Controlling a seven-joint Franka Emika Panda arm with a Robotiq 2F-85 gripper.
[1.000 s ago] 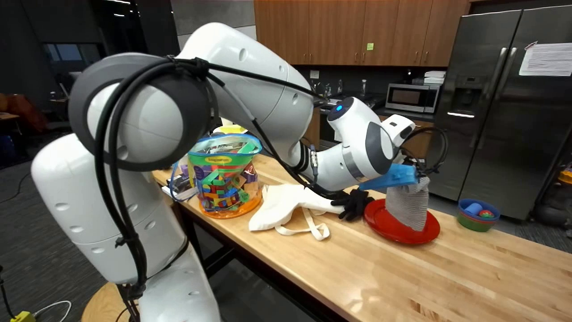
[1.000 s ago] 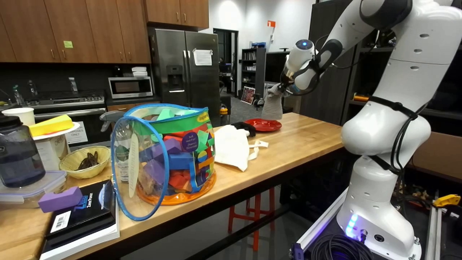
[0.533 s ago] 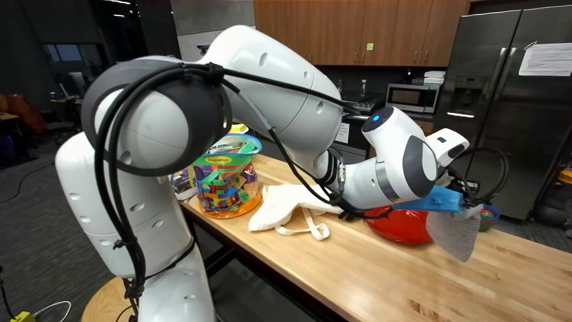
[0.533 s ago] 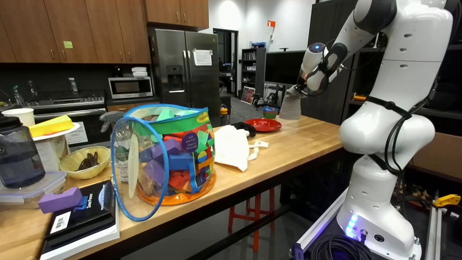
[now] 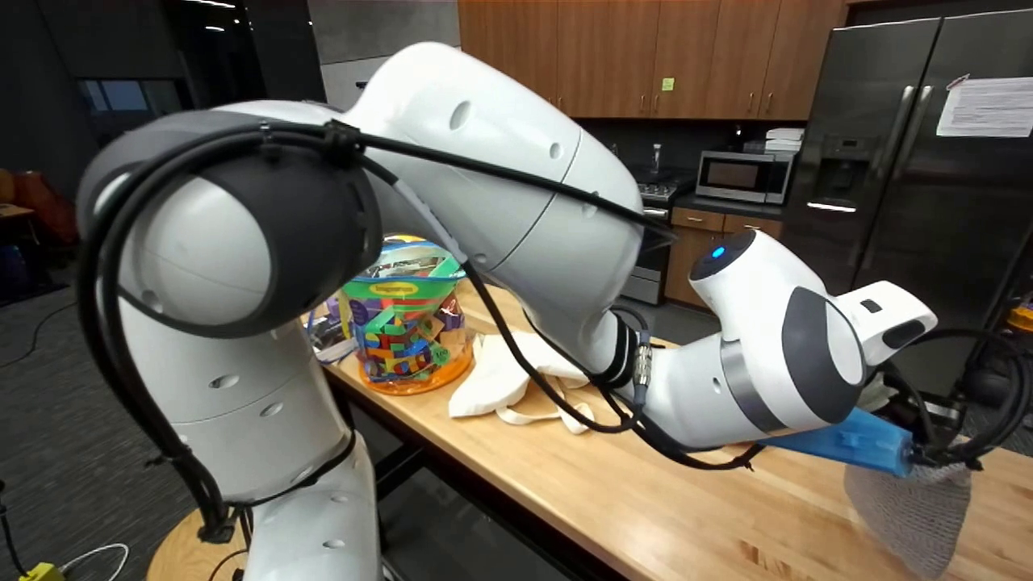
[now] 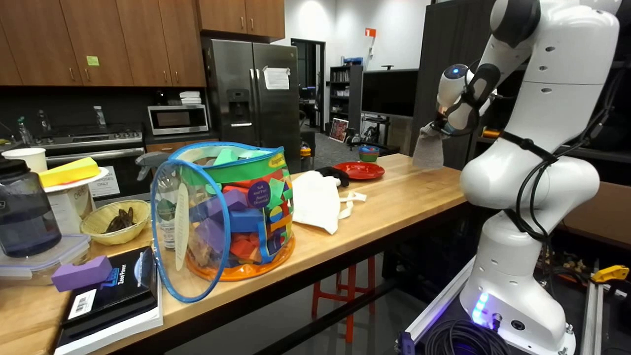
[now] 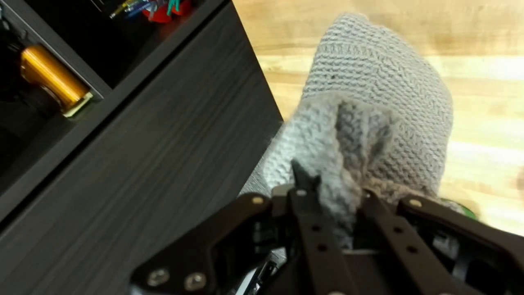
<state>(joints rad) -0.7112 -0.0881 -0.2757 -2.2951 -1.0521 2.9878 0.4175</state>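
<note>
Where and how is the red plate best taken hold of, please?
Probably the rim of the red plate, from above, at its right edge in an exterior view: the plate is shallow and lies flat, while black cloth sits at its left. The gripper must first release the grey knit.

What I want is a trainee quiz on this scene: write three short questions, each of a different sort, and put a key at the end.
1. What does the gripper hold?
2. True or false: the clear block container has an orange base.
3. Fill in the colour: the white cloth lies between that container and the ____ plate.

Key:
1. A grey knitted cloth.
2. True.
3. Red.
</note>
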